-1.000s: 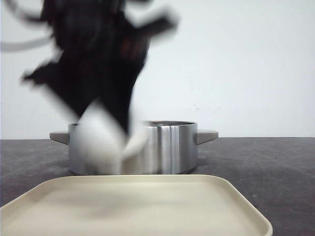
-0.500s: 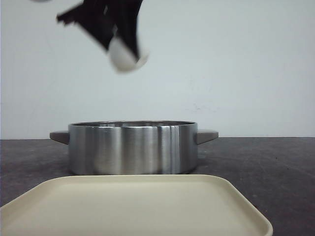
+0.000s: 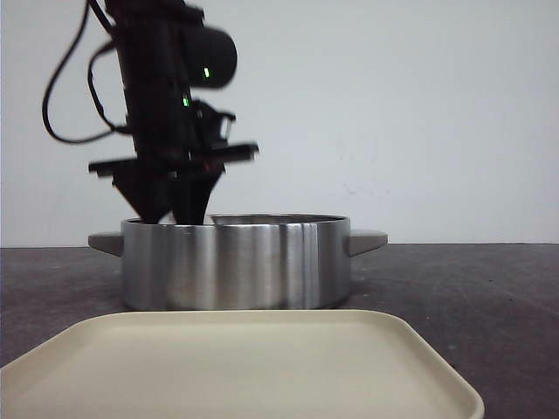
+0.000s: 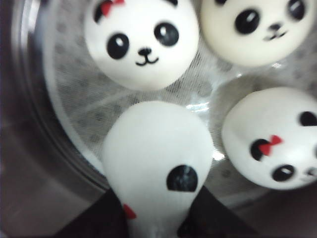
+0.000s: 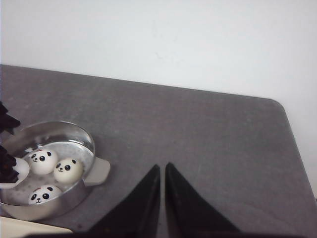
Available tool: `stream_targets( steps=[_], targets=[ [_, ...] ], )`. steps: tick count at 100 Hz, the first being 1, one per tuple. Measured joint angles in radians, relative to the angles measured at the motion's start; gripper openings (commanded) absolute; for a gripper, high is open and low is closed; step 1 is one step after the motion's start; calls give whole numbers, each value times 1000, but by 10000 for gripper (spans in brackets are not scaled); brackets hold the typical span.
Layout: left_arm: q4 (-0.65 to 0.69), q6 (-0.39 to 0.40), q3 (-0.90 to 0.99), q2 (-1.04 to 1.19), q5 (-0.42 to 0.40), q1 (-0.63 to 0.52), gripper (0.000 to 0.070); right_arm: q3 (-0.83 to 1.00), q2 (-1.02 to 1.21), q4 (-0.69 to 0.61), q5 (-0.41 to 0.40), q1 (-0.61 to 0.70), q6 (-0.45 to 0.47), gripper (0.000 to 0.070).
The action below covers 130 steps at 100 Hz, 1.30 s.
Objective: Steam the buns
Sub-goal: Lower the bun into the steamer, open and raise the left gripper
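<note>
Steel pot: brushed metal with two side handles, standing on the dark grey bench behind a cream tray.
Left gripper: lowered inside the pot rim at its left side — jaws clamped on one bun, which bulges out between them, squeezed long.
Held bun: white, one black eye patch and a small red mark showing; it sits low over the white perforated liner of the pot.
Other buns: three lie on the liner just beyond the jaws — one with a red bow facing the wrist camera, one beside it, one tipped on its side.
Right gripper: over bare bench, well apart from the pot, jaws together.
</note>
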Motion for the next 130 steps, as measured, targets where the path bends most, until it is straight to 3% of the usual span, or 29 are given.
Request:
stream_targets(
  steps=[11,18,23,33,37,41,83,89,99,101,117,130],
  targets=[
    [2,2,0,29,0,0,16,0,0,-29,21,0,24,10],
    [8,5,0,42,3,0,71,0,0,-38,27,0,36,10],
    [7,7,1,48,3,-1,200,0,0,-39,29,0,43,10],
    [6,7,2,52,17,-3,563,0,0,-39,48,0,50,10],
    [7,7,3,52,18,-5,637,0,0,-39,53,0,50,10],
    [4,8,5,52,18,-6,657,0,0,-39,57,0,50,10],
    [-145,8,209,62,17,-2,647,0,0,-39,79,0,50,10],
    [-175,3,263,62,17,-2,547,0,0,-39,79,0,50,10],
    [-184,-23,350,59,18,-2,57,-1,0,-39,79,0,50,10],
    [-174,-30,360,54,18,-2,0,-3,0,-39,80,0,50,11],
    [-41,-94,369,-76,18,-22,10,-63,-17,-28,98,3,50,11],
    [61,-98,370,-260,16,-81,10,-170,-65,42,98,33,50,11]
  ],
)
